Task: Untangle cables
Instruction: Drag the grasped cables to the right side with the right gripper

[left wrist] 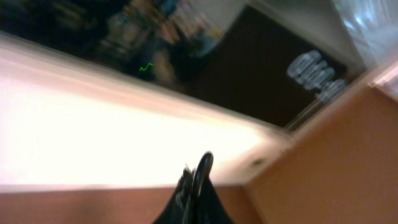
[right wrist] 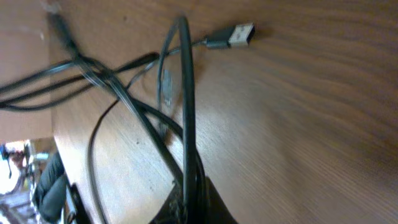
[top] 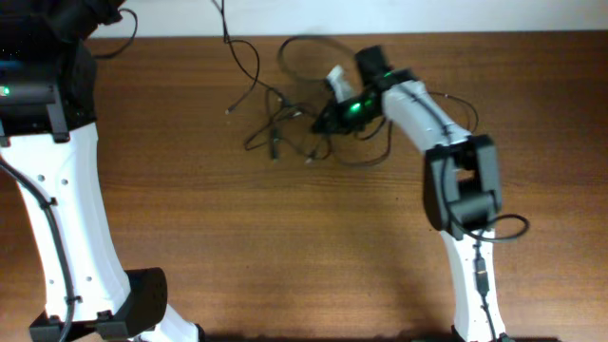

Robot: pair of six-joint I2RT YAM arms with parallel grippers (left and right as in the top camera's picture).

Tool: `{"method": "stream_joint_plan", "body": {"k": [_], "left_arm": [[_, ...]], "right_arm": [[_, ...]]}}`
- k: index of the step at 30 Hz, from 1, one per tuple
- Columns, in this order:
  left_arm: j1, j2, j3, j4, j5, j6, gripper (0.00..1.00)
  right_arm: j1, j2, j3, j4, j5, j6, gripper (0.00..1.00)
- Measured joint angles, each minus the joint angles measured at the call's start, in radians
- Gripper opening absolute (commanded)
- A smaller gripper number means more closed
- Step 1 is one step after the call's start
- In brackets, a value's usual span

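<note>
the left wrist view is blurred and faces off the table; only the left gripper shows, fingertips pressed together with a thin black cable between them. in the overhead view this gripper is cut off at the upper left corner. the right gripper covers part of the bundle from above, and its pinch point is dark in the right wrist view; the number of cords cannot be counted

the cables are thin, black and glossy, crossing and looping over one another. one ends in a flat silvery plug. they lie on the far middle part of the wooden table

the right gripper is clamped on a group of strands. the held loop runs straight away from its fingertips; the plug points to the right of that view. from above, the bundle's long axis runs left to right, and one strand leaves over the far edge
</note>
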State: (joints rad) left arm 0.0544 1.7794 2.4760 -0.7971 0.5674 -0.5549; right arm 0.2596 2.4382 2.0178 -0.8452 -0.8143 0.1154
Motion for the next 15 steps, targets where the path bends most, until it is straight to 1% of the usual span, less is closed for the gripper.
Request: {"method": "stream_joint_plan", "body": {"k": [1,2,3,4,7,8,11,15], "left_arm": [[0.000,-0.002,0.001,-0.058,-0.029,0.026,0.00],[0.000,-0.003,0.000,-0.175,-0.104,0.081,0.00],[0.001,-0.003,-0.003,-0.220,-0.165,0.125,0.00],[0.001,-0.003,-0.011,-0.259,-0.218,0.163,0.00],[0.001,-0.009,-0.089,-0.343,-0.451,0.258,0.00],[0.001,-0.008,-0.138,-0.355,-0.541,0.276,0.00],[0.003,-0.007,-0.291,-0.336,-0.732,0.294,0.00],[0.040,-0.003,-0.490,-0.245,-0.809,0.302,0.00]], "right_arm": [[-0.024,-0.036,-0.001,-0.055,0.020,-0.014,0.04],[-0.065,-0.116,-0.002,-0.127,0.056,-0.037,0.04],[-0.087,-0.186,0.002,-0.182,0.099,-0.058,0.04],[-0.100,-0.270,0.002,-0.278,0.164,-0.072,0.04],[-0.106,-0.419,0.003,-0.435,0.311,-0.089,0.04],[-0.111,-0.473,0.003,-0.468,0.378,-0.090,0.04],[-0.163,-0.612,0.015,-0.521,0.506,-0.089,0.04],[-0.294,-0.819,0.089,-0.536,0.557,-0.059,0.04]]}}
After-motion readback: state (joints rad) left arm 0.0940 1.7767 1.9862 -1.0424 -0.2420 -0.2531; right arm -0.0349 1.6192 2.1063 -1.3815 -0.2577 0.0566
